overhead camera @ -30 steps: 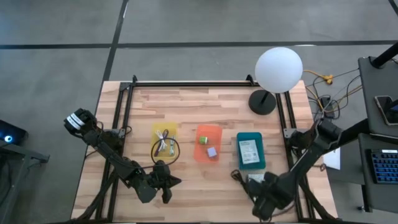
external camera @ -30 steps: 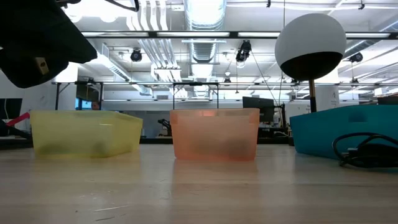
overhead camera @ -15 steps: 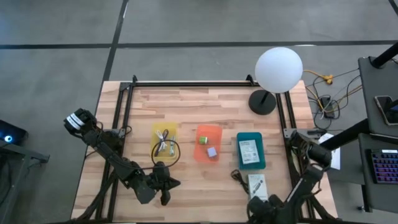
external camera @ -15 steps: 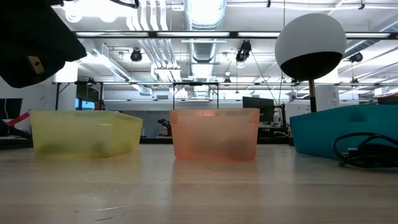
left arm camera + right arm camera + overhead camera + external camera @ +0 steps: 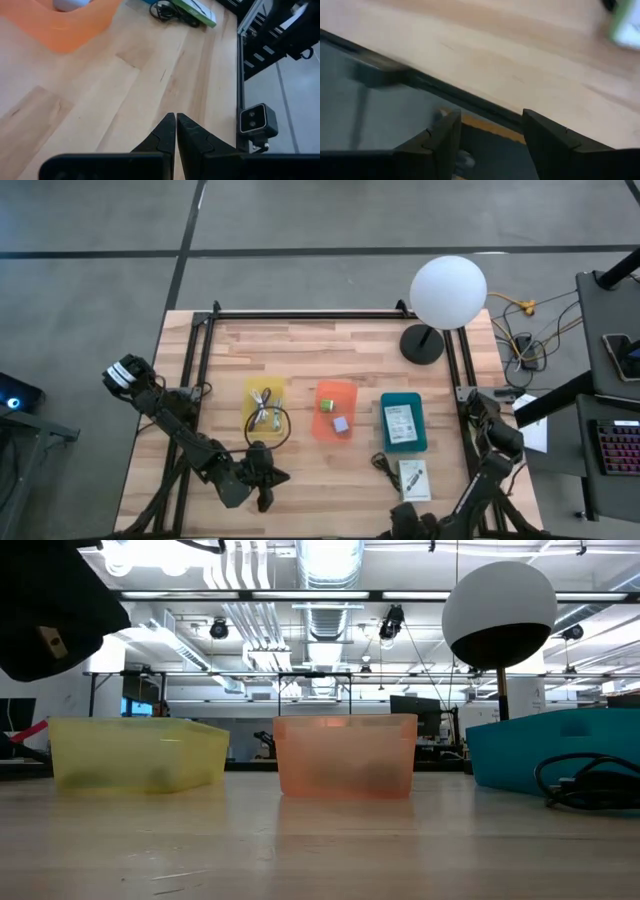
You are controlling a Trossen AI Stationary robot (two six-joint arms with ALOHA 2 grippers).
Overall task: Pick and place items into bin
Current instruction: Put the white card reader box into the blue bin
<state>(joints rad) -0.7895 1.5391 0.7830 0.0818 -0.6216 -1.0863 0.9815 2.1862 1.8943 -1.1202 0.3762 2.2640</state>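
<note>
Pale butcher-block wood carries everything here, and on this wooden table [image 5: 330, 360] one white printed card with a green stripe [image 5: 412, 479] and a coiled thin black cord [image 5: 382, 464] touching its edge are yet to be binned. Our right gripper [image 5: 490, 131] has its fingers parted with nothing between them, hanging over the table's near edge, with the card well ahead of its fingertips and off to one side. Our left gripper [image 5: 176, 131] has its fingers pressed together on nothing, well above bare wood, the orange bin ahead of its tips and the card and cord farther beyond. We judge the step in hand to be the pick of the card by the right arm; to do it well we should bring the parted fingers back over the card, straddle its short width, and come down flat so one fingertip slides under an edge, keeping clear of the cord. The translucent yellow plastic bin [image 5: 264, 408] holds pale cords, with the left arm's own black cable looping in the air above it. The translucent orange plastic bin [image 5: 335, 409] holds a tiny green cube [image 5: 326, 405] and a pale-purple cube [image 5: 341, 423]. The teal plastic bin [image 5: 403, 423] holds another white printed card [image 5: 399, 423].
</note>
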